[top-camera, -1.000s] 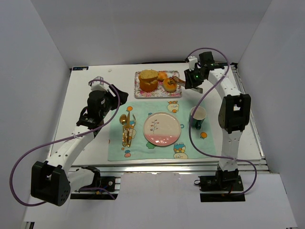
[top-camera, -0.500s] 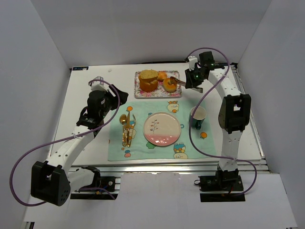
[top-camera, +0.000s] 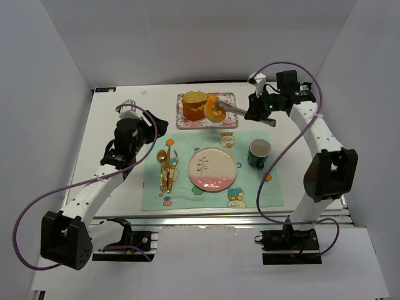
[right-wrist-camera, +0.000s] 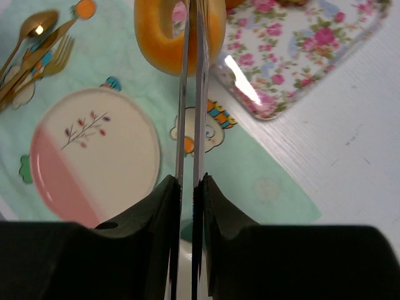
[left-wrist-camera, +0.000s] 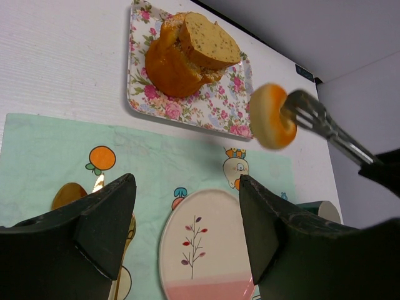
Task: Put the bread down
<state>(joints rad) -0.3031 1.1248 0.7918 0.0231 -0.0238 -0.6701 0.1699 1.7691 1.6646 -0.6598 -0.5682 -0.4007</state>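
**Golden ring bread [top-camera: 214, 110] hangs in the tongs, clear of the tray**

Steel tongs [top-camera: 240, 112] do the reaching. The right tool [right-wrist-camera: 187, 187] is closed tight on their handles, and their thin blades pinch one wall of the ring, so the bread hangs on edge above the near right part of the flowered tray [top-camera: 226, 122], just right of the tall brown loaf [top-camera: 194, 105]. The long blades probably serve to keep the bulky tool away from the loaf.

The likely goal, the pink-and-cream plate [top-camera: 212, 169], lies nearer on the mat [top-camera: 250, 187] and is bare. The way to it crosses open mat, yet a mug [top-camera: 259, 153] stands just right of the plate and gold cutlery [top-camera: 165, 169] lies left of it. The left tool [left-wrist-camera: 186, 187] hovers wide open and empty over the mat's left side, out of that path.
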